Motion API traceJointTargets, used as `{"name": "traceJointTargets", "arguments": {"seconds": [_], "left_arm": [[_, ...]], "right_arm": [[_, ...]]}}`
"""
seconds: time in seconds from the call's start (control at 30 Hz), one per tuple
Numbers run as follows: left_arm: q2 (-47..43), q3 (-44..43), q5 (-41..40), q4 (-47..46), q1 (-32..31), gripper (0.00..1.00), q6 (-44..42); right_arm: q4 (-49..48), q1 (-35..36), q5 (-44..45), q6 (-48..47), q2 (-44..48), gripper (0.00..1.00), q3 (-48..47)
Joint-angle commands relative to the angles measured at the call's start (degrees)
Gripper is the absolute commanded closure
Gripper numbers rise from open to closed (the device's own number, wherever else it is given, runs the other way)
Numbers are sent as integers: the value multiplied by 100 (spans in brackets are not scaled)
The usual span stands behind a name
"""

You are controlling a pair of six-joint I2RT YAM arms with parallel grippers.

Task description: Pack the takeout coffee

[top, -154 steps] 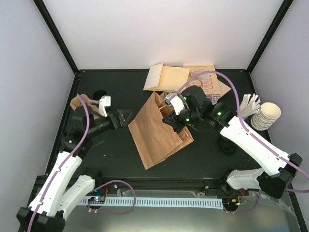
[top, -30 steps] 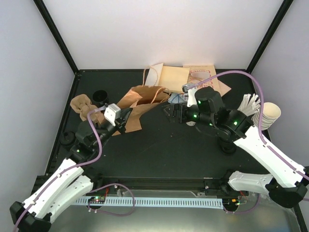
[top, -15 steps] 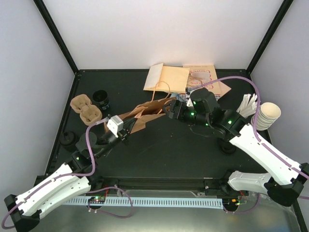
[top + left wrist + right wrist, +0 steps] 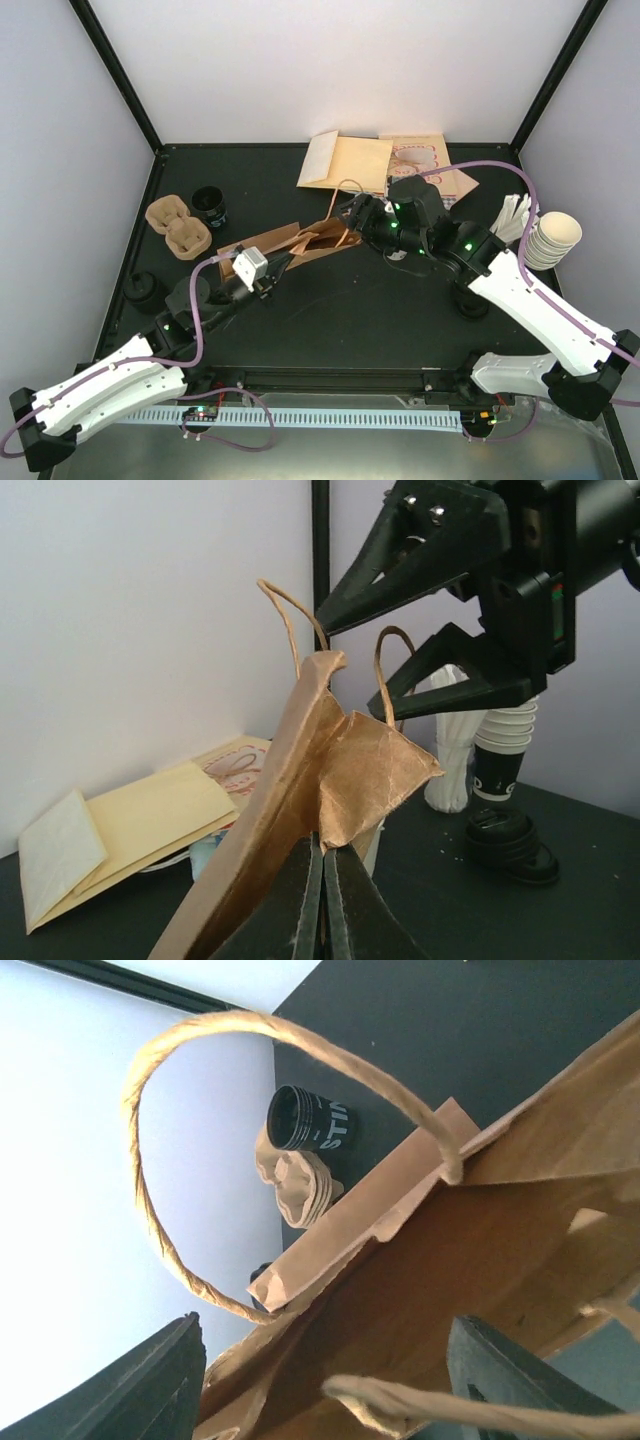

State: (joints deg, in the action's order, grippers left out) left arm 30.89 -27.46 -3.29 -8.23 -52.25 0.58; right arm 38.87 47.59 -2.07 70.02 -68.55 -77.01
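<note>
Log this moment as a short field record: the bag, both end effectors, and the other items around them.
bag: brown paper, mouth partly open, handles toward the right arm
left end effector: shut on the bag's folded edge
right end effector: open, jaws astride the bag's handled rim
bag contents: hidden
elsewhere: pulp cup carrier, black cup, stack of cream cups, flat envelopes
</note>
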Motion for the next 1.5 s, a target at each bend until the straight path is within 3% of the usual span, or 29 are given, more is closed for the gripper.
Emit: {"name": "traceJointTargets", "arguments": {"seconds": [0.0,0.07,0.1,0.17,0.23,0.27,0.37,0.43,0.6,0.7,0.9,1.03,1.17,1.3,1.47], "left_arm": [[31,-29,-53,-119,-145,98,-84],[32,-39,-19,-125,-188,98,-77],[46,-52,35,-114,-197,98,-72],[69,-113,187,-37,-198,98,-61],[90,-179,340,59,-198,96,-33],[92,-223,408,123,-198,89,6],[101,-431,767,313,-198,48,122],[108,-751,914,717,-198,33,358],[286,-2214,308,2333,-194,14,1087],[491,-2758,192,2962,-185,8,1344],[1399,-3757,-2,4469,50,3,2079],[1988,-4218,891,5005,498,1,2332],[2225,-4253,1615,4745,514,1,2299],[2395,-3970,2377,4027,506,1,2796],[2633,-3790,3391,3064,481,16,3304]], "right_arm": [[-294,28,31,260,-82,36,-84],[-333,30,39,264,-90,41,-60],[-341,23,36,262,-86,49,-47],[-375,30,40,209,-64,75,-15],[-320,31,65,177,-18,95,29],[-319,26,90,110,16,98,68],[-346,28,6,-172,144,99,262],[-656,29,-281,-611,312,99,552],[-455,25,-315,-1472,789,99,1057],[3,30,-2,-1809,972,99,1245],[407,24,221,-2478,1210,99,1661],[210,23,-84,-2931,1379,99,1821],[206,29,-121,-3181,1435,99,1820],[-77,30,-618,-3548,1503,99,1802],[-606,31,-1149,-3766,1529,99,1716]]}}
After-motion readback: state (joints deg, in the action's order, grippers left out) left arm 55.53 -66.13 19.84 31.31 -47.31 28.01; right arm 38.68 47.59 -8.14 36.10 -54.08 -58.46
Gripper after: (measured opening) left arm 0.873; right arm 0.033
